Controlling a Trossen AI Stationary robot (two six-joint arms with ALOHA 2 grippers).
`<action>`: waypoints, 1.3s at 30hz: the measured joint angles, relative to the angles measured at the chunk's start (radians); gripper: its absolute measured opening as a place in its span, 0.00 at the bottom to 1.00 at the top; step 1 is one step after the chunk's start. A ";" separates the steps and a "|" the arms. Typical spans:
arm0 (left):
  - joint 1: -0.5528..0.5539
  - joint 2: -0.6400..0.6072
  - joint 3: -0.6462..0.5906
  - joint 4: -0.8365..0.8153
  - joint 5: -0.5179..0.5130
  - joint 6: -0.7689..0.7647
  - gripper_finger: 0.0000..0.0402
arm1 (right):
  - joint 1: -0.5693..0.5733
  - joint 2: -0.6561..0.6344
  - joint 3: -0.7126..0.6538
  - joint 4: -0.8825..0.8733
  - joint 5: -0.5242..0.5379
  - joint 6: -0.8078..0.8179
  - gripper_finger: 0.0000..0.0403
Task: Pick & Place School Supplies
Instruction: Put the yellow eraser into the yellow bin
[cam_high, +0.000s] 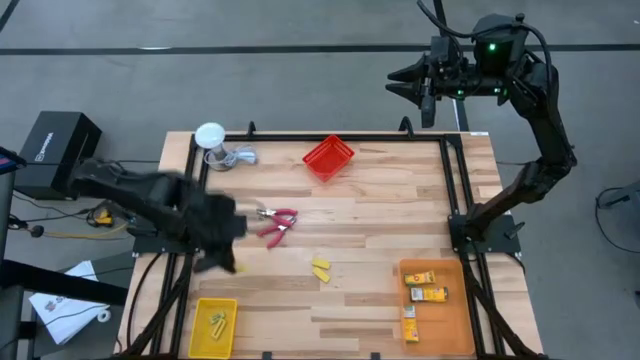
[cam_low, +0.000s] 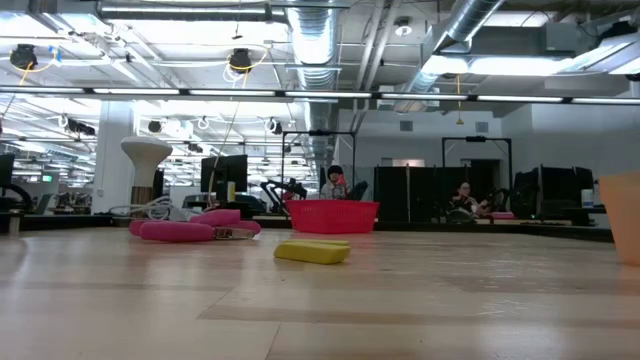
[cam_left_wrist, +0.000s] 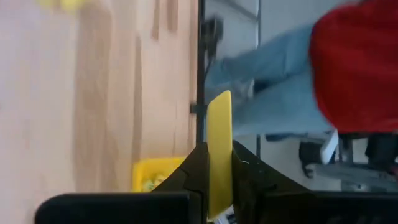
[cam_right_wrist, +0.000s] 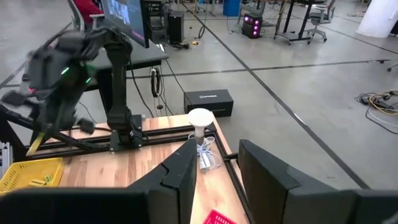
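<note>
The left gripper (cam_left_wrist: 219, 186) is clamped on a yellow piece (cam_left_wrist: 219, 149), seemingly light and stiff, at its lower end; the right gripper (cam_right_wrist: 214, 168), parked at 1 o'clock, stands apart.

Open-plan lab – exposed ducts (cam_low: 330, 40), strip lights, monitor desks (cam_low: 225, 175), concrete floor (cam_high: 250, 90)

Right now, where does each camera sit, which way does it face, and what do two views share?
High: overhead, straight down; both arms, wooden table.
Low: table height, level; flat yellow piece, no arm.
Left wrist: left gripper shut on yellow strip, past the table edge.
Right wrist: raised right gripper, open, facing the left arm.
Shared: yellow plastic bin.
</note>
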 joint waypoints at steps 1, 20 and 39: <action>-0.046 0.000 -0.039 0.044 -0.017 -0.050 0.07 | 0.000 0.000 0.000 0.000 -0.004 0.000 0.27; -0.717 0.065 -0.504 0.611 -0.417 -0.953 0.07 | 0.000 0.002 0.000 -0.004 -0.104 -0.026 0.27; -0.788 0.069 -0.801 0.903 -0.532 -1.105 0.08 | 0.001 0.003 0.000 -0.003 -0.103 0.050 0.27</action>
